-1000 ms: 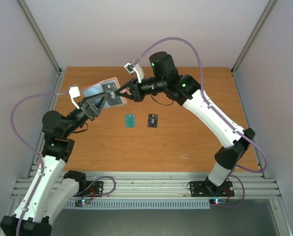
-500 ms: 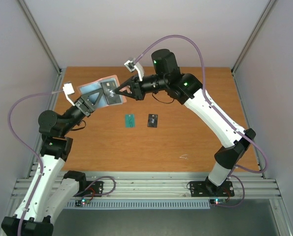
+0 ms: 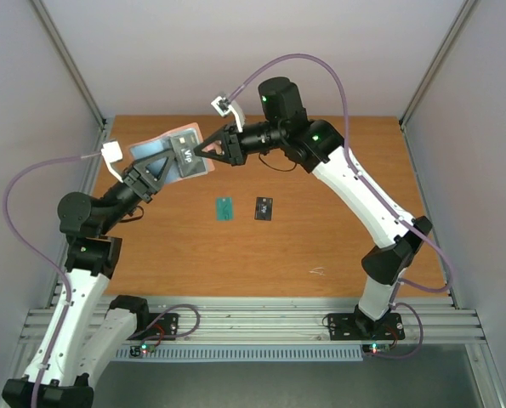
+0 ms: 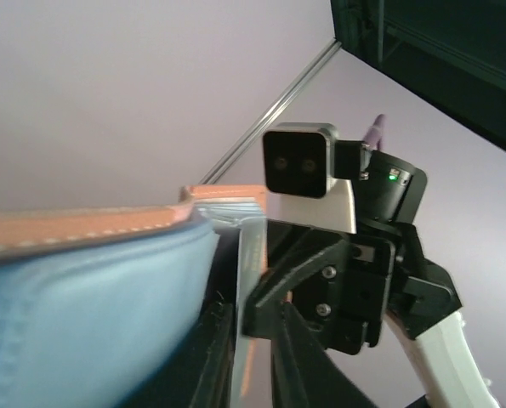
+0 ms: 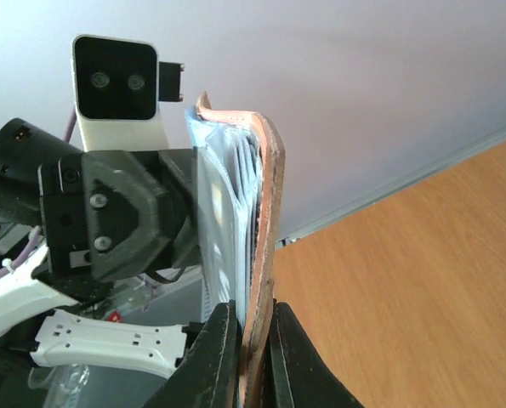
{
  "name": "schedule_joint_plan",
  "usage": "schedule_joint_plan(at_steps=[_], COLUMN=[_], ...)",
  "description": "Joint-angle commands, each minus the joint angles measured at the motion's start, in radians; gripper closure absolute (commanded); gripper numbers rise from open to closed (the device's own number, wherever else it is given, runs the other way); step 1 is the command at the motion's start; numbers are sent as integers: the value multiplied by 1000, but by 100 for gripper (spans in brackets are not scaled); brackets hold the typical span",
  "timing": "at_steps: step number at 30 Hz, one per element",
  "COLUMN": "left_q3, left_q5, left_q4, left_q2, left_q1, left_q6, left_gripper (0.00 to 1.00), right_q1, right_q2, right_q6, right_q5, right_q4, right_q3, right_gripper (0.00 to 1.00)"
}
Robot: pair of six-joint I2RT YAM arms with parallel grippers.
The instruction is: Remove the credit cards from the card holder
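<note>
The card holder (image 3: 155, 150) is held in the air above the table's back left, open, pale blue-grey inside with a pink rim. A black card (image 3: 190, 155) marked VIP lies on its open face. My right gripper (image 3: 200, 150) is shut on the holder's pink cover (image 5: 265, 255). My left gripper (image 3: 169, 161) is closed on a thin sheet seen edge-on (image 4: 250, 280), apparently that card; the blue-grey holder (image 4: 91, 314) bulges beside its fingers. A teal-green card (image 3: 225, 207) and a black card (image 3: 264, 208) lie flat on the table. The red card is hidden.
The orange-brown table (image 3: 338, 246) is walled by pale panels at the left, back and right. A small pale scrap (image 3: 318, 272) lies near the front right. Purple cables loop above both arms.
Both grippers and the holder between them have moved a little back and to the left. The left arm has drawn back toward the left wall. The cards on the table have not moved.
</note>
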State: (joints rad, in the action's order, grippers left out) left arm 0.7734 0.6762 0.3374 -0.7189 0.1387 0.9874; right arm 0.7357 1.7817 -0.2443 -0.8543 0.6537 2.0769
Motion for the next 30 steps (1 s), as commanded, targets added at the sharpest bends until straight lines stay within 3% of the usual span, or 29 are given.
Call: schedule_joint_plan(at_steps=[1, 6, 7, 10, 12, 14, 15, 18, 24, 30], left_q3=[67, 71, 70, 60, 50, 44, 41, 32, 26, 21], left_q5=[175, 166, 160, 134, 120, 114, 114, 116, 136, 157], left_q4=[97, 52, 40, 12, 6, 6, 5, 2, 17, 3], left_q2=[-4, -21, -22, -12, -3, 6, 9, 15, 21, 32], left_q1=[36, 36, 36, 35, 31, 30, 29, 27, 26, 21], left_q6=[1, 8, 7, -8, -14, -19, -23, -42, -60, -94], left_gripper=[82, 80, 81, 99, 100, 100, 100, 100, 100, 100], right_q1=[51, 67, 67, 66, 62, 49, 44, 42, 34, -13], right_q2=[95, 121, 119, 106, 88, 69, 61, 46, 28, -8], right_q6=[48, 37, 39, 22, 4, 4, 1, -28, -55, -67], right_q5=[-56, -100, -109, -119, -116, -119, -118, -117, -130, -178], right_q4=[-30, -28, -34, -21, -6, -7, -5, 27, 75, 110], right_q3=[22, 69, 70, 66, 54, 30, 19, 11, 9, -11], right_gripper=[98, 99, 99, 99, 97, 91, 81, 66, 70, 62])
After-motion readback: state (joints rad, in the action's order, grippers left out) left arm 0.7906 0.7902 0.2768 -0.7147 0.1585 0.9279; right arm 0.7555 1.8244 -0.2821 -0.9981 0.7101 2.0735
